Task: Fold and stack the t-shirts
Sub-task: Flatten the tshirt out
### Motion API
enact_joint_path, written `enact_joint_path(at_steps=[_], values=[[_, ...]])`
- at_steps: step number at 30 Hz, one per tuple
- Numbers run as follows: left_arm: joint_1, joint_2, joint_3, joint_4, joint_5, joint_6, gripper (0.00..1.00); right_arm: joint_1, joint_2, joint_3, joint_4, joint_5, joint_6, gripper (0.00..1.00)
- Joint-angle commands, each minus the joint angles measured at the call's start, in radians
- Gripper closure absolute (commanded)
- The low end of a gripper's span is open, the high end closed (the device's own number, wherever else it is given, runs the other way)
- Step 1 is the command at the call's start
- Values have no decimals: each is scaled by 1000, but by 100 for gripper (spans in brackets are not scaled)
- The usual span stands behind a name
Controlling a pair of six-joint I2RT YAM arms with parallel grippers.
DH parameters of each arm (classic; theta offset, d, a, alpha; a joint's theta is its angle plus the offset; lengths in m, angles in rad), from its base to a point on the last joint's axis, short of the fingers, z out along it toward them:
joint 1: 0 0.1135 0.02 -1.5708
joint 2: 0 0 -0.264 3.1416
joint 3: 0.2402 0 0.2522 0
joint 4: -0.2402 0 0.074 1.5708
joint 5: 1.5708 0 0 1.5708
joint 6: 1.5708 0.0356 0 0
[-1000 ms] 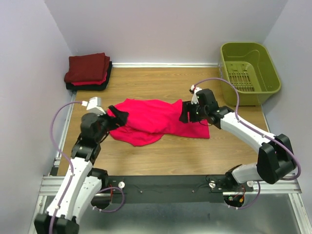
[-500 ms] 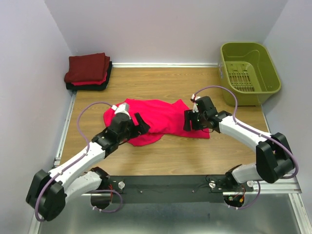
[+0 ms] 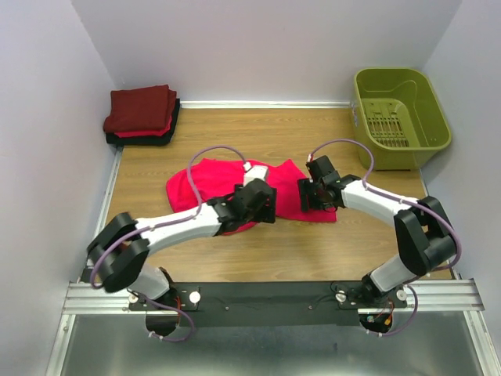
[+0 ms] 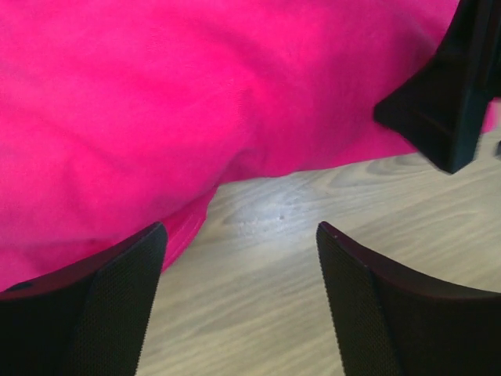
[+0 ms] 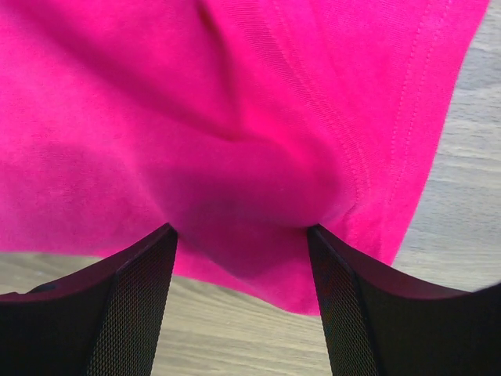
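1. Left gripper (image 3: 268, 207): near-centre of the table (image 3: 235, 129), jaws wide apart and holding nothing, at the near hem of the pink-red t-shirt (image 3: 211, 176); bare wood shows between its fingers (image 4: 102, 305).
2. Right gripper (image 3: 305, 194): on the shirt's right end, jaws parted astride a hump of cloth (no firm pinch visible).
3. Pink-red t-shirt: spread rumpled, mid-table, between both grippers.
4. Stack of folded t-shirts (image 3: 141, 113): far left corner; maroon on top, red, then black beneath.
5. Olive-green basket (image 3: 389, 155): far right corner.
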Motion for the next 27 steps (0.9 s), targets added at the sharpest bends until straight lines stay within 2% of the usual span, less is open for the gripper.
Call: enact_joint_path(at_steps=[1,3,6,7,8,21,27], values=[[-51,144,89,-97,-128,104,22,0,32,31,-34,88,27,26],[-70,178,117,-125,-137,139,28,0,37,33,-34,94,27,27],[-93,223,146,-145,-153,158,39,-2,49,36,-36,107,25,27],[-96,229,150,-150,-154,168,46,-2,54,37,-37,113,24,27],[-96,237,152,-154,-156,172,48,-2,57,39,-37,114,24,27],[-95,318,157,-142,-191,234,46,0,124,60,-36,105,33,29],[-96,352,152,-168,-229,219,46,-2,157,74,-34,111,34,30]])
